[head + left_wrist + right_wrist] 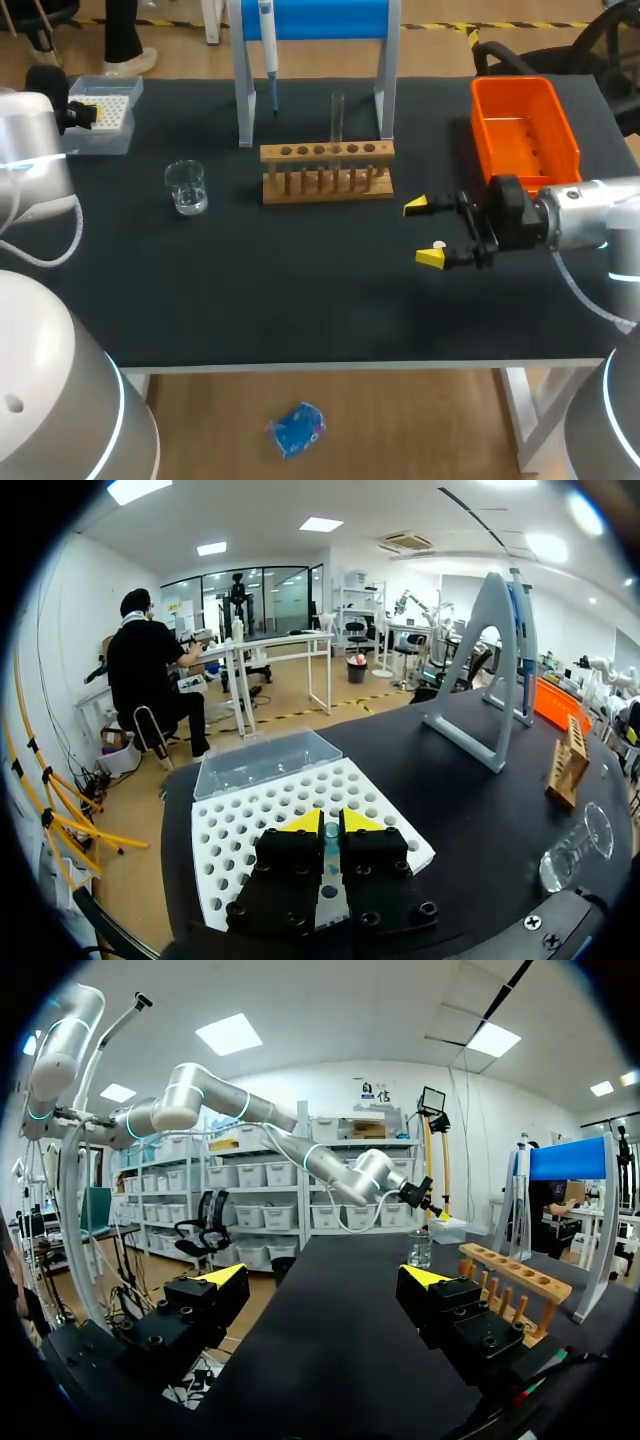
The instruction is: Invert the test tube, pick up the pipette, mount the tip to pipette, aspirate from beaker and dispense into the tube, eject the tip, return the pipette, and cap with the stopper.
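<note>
Right gripper (425,231) hangs over the table's right half with its two fingers spread wide and nothing between them. It points toward the middle, a short way right of the wooden rack. Left gripper (330,820) sits at the far left corner, directly above the tip box (250,825), with its fingers drawn together on a small clear pipette tip between the yellow tips.

The black table (300,290) carries everything. At its far edge stands the blue-topped pipette stand (320,18), and the pipette (268,40) hangs upright from its left side. An orange bin (560,125) lies at the far right, just beyond the right gripper. The wooden rack (327,152) stands in front of the stand, near the middle. The test tube (338,112) stands upright in one of the rack's holes toward its right end. A clear beaker (186,187) stands to the left of the rack, between it and the tip box.
</note>
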Motion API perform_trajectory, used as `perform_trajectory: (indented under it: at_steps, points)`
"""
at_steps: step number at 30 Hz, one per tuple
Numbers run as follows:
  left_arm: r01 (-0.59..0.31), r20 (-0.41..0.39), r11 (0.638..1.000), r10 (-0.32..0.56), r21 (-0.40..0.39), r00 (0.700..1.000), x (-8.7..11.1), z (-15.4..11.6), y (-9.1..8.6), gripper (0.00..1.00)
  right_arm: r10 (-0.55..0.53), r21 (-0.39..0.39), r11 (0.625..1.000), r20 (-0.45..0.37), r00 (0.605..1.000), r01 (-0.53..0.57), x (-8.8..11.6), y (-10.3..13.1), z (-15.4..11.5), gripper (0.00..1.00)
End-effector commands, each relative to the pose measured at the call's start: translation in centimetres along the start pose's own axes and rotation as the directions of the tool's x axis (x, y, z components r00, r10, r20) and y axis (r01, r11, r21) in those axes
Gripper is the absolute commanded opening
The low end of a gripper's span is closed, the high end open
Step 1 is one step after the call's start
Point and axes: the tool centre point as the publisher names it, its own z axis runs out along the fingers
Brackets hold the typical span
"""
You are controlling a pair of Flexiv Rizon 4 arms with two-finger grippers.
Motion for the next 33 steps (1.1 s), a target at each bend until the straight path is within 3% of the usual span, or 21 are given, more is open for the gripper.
perform_trajectory:
  at_steps: [1,19,33]
  points:
    - [0.000,-0.004,1.000,0.000,0.001,1.000,-0.2,0.0,0.1,0.00,-0.001,0.000,1.000,0.001,1.000,0.001,0.1,0.0,0.0,1.00]
    - [-0.013,0.003,1.000,0.013,0.015,1.000,0.2,-1.0,-0.4,0.00,-0.001,0.000,1.000,0.001,1.000,0.001,0.1,0.0,0.0,1.00]
    - [-0.040,0.014,0.999,0.039,0.031,0.999,0.0,-1.9,-2.3,0.00,-0.001,0.000,1.000,0.001,1.000,0.001,0.1,0.0,0.0,1.00]
